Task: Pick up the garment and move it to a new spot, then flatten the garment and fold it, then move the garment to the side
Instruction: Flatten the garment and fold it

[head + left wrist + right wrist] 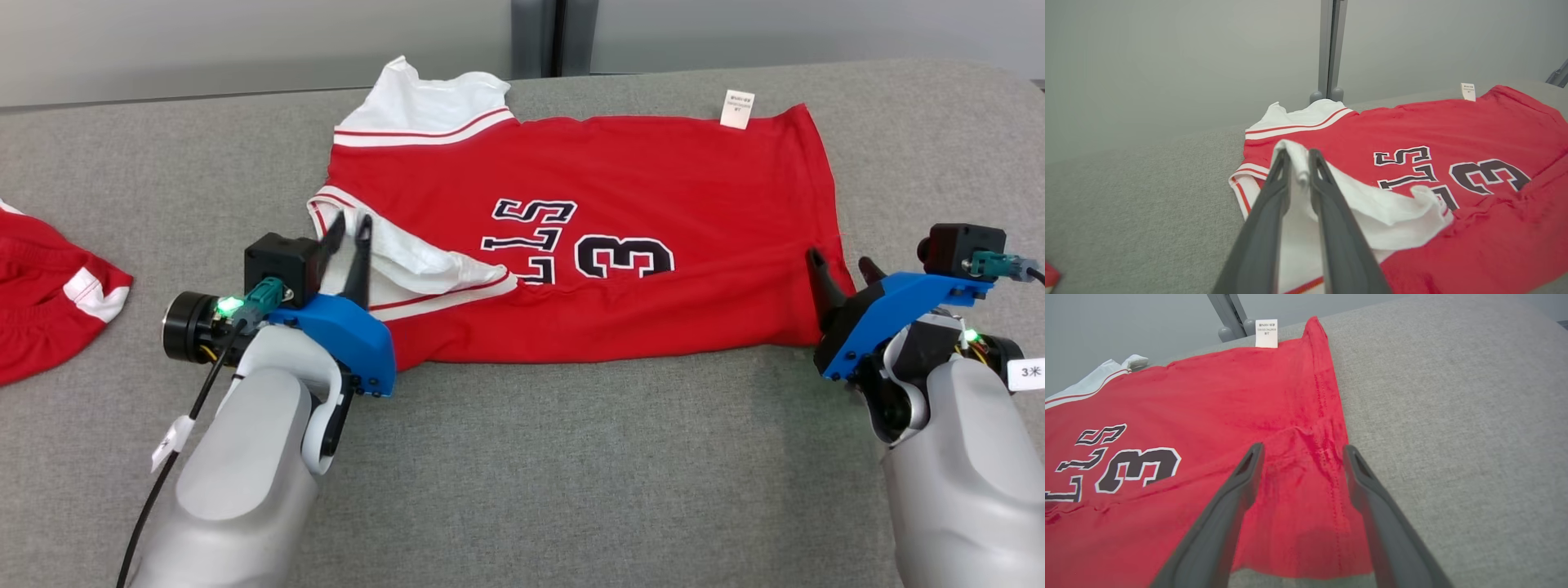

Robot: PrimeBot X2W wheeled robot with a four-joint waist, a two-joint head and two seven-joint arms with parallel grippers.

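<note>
Head view: the red jersey lies spread across the grey cushion, its white sleeves at the left. Left wrist view: the left gripper pinches a raised white sleeve fold at the jersey's left end. Right wrist view: the right gripper has its fingers spread wide over the jersey's near right hem.

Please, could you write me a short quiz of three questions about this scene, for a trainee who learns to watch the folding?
1. True or false: the right gripper's fingers stand open at the near hem corner of the red jersey with white sleeves and dark print.
2. What sits between the left gripper's fingers? A) white sleeve fabric B) a paper label C) nothing
3. Which digit is printed on the jersey?
Key: 1 true; 2 A; 3 the digit 3.
</note>
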